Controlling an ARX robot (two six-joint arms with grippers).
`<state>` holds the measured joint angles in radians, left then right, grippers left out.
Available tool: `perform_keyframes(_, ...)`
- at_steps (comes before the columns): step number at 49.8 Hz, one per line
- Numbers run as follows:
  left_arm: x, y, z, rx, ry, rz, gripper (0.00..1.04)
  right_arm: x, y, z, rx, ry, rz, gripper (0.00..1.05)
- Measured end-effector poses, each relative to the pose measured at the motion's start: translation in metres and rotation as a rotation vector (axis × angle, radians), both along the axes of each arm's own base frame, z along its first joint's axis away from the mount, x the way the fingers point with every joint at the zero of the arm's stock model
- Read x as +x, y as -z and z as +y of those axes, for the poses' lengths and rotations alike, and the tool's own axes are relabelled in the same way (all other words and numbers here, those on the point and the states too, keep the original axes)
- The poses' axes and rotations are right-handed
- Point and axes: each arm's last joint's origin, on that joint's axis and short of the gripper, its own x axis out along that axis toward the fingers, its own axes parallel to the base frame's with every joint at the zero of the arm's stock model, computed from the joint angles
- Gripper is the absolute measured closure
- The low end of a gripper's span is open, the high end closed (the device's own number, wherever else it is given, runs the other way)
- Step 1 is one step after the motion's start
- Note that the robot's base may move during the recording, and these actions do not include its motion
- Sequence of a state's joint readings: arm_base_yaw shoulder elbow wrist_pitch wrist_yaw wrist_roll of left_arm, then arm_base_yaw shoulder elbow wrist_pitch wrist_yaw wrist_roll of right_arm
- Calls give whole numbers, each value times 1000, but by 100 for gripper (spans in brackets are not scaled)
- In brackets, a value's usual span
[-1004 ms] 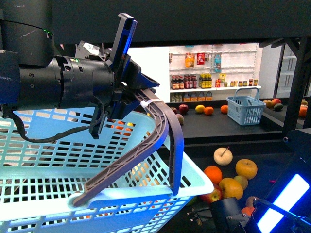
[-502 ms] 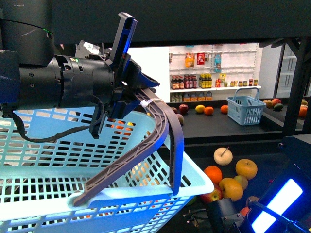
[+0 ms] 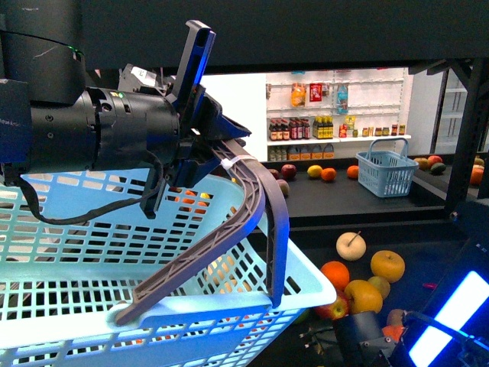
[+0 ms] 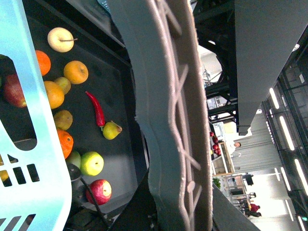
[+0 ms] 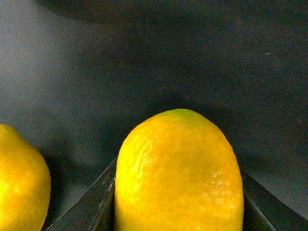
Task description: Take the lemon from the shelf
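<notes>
Only the right arm (image 3: 452, 315) had shifted in the half-second before, its blue-lit casing edging slightly rightward at the lower corner of the front view, while the rest held its place. At far left, the left gripper (image 3: 202, 147) was clamped on the grey handle (image 3: 254, 205) of a pale blue basket (image 3: 92, 252), which hung tilted across the foreground. The left wrist camera showed that handle close up, with a red chilli (image 4: 96, 109) among loose fruit beyond it. Right of the basket, on a dark tier of the black shelf (image 3: 435, 243), lay a pale stemmed fruit (image 3: 351, 245) and several oranges (image 3: 387, 265). A small blue basket (image 3: 387, 173) stood on the tier behind, before white wall shelves of bottles (image 3: 336, 126). On the right wrist camera, the lemon (image 5: 179, 154) sat on the dark shelf surface inside the right gripper (image 5: 178, 202), whose dark fingers (image 5: 90, 208) stood spread to either side of the fruit. They appeared to touch it, though a firm grip could not be confirmed. A second yellow fruit (image 5: 19, 180) lay just beside it.
</notes>
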<state>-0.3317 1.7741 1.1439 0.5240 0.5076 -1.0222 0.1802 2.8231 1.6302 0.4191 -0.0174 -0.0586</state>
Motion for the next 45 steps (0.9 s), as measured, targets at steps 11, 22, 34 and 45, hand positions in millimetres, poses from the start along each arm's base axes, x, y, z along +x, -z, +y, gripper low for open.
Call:
perform_keyframes(11,0,0,0,0,0,0,96,0,-79,-48,61,116,-183,55)
perform_keyframes(22,0,0,0,0,0,0,96,-47,-200,-89,166,181,-405,55)
perform_keyframes(34,0,0,0,0,0,0,96,-88,-272,-49,451,32,-469,55)
perform_keyframes(45,0,0,0,0,0,0,96,-98,-270,-25,593,-48,-403,55)
